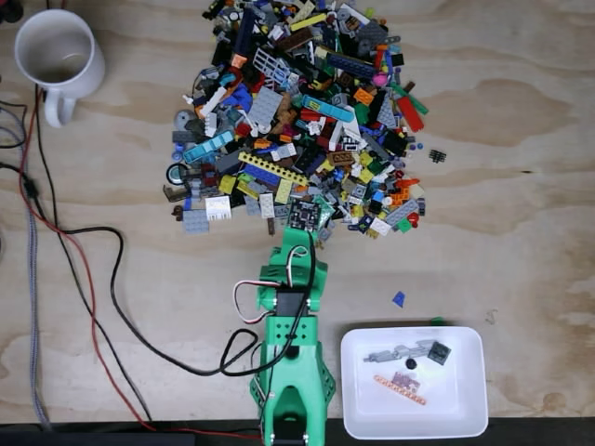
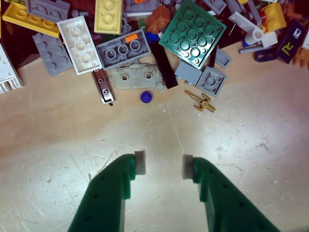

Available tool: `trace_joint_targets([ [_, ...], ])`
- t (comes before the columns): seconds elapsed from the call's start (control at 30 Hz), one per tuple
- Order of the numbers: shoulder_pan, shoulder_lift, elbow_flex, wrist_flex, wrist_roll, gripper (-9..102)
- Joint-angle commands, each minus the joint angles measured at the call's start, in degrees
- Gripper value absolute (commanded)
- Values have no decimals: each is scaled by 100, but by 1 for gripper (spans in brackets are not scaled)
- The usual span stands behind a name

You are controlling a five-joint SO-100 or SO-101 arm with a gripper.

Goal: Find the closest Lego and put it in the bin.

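The wrist view shows the fingers (image 2: 163, 166) parted and empty just short of a small blue stud (image 2: 146, 96), while the fixed view shows the white bin (image 1: 415, 382) at the bench's (image 1: 521, 186) near edge.

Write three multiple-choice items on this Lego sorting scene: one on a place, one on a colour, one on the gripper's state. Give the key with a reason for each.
1. In the fixed view, where does the white bin sit?
A. bottom right
B. top left
C. centre

2. What colour is the small round stud nearest the gripper in the wrist view?
A. red
B. blue
C. white

3. How does the gripper stand?
A. shut on a brick
B. open, holding nothing
C. shut and empty

Key: 1 A, the bin lies right of the arm's base, while the mug is top left. 2 B, the stud is blue on bare wood. 3 B, bare table shows between the fingertips.
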Motion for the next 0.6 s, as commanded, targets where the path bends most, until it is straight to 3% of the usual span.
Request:
trace_joint_targets([
  [0.0,-35,26,-571,-62,88,13],
  [0.17,62,-1028,-976,-563,615,14],
  [0.33,299,-2944,-1758,-1371,1310,24],
  [0.57,914,-4781,-2522,-1688,2004,29],
])
